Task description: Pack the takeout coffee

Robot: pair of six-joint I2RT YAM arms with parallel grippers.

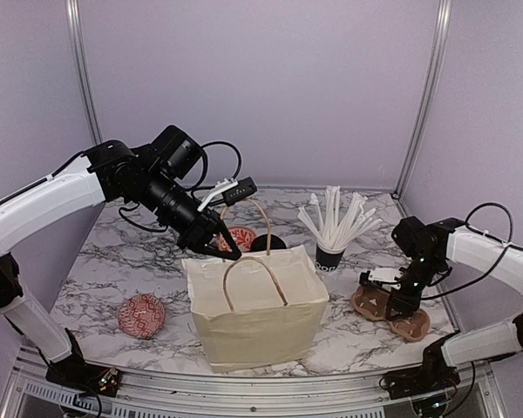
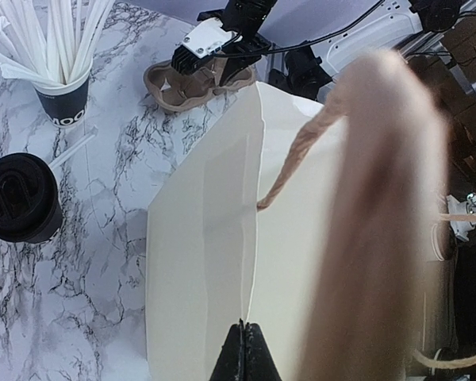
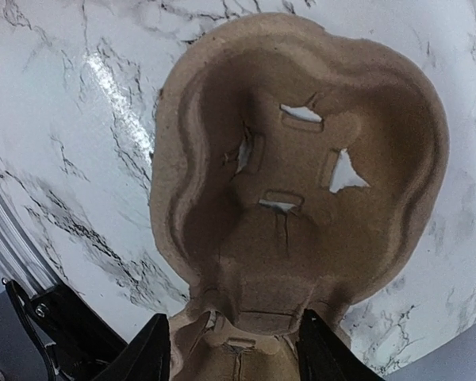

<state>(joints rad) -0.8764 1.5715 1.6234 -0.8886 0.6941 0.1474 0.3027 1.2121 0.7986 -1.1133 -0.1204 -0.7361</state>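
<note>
Black coffee cup [image 2: 20, 197], lid on, stood upright on the marble table [image 1: 105, 261], outside and behind the bag [image 1: 253, 318], slightly right of the middle of its rear edge. The lid bore an embossed loop and no legible writing.

Cream paper bag, upright and open-mouthed, with two tan twisted-paper handles and no printing on the faces shown.

Left gripper [image 2: 242, 349] was pinched tight on the bag's rim, beside the rear handle.

Brown moulded-pulp carrier [image 3: 301, 175] lay flat on the table to the right of the bag, its two-cup wells empty.

Right gripper [image 3: 238, 353] was parted to middling width, with a finger on either side of the carrier's narrow waist. Whether the fingers touched the pulp could not be told.

Second black cup [image 2: 63, 99], full of white wrapped straws, stood right of the coffee cup. Its white lettering was only partly shown and could not be read.

Red-and-white patterned bowl [image 1: 141, 315] sat left of the bag, and another [image 1: 241, 237] sat behind it, just beside the coffee cup.
</note>
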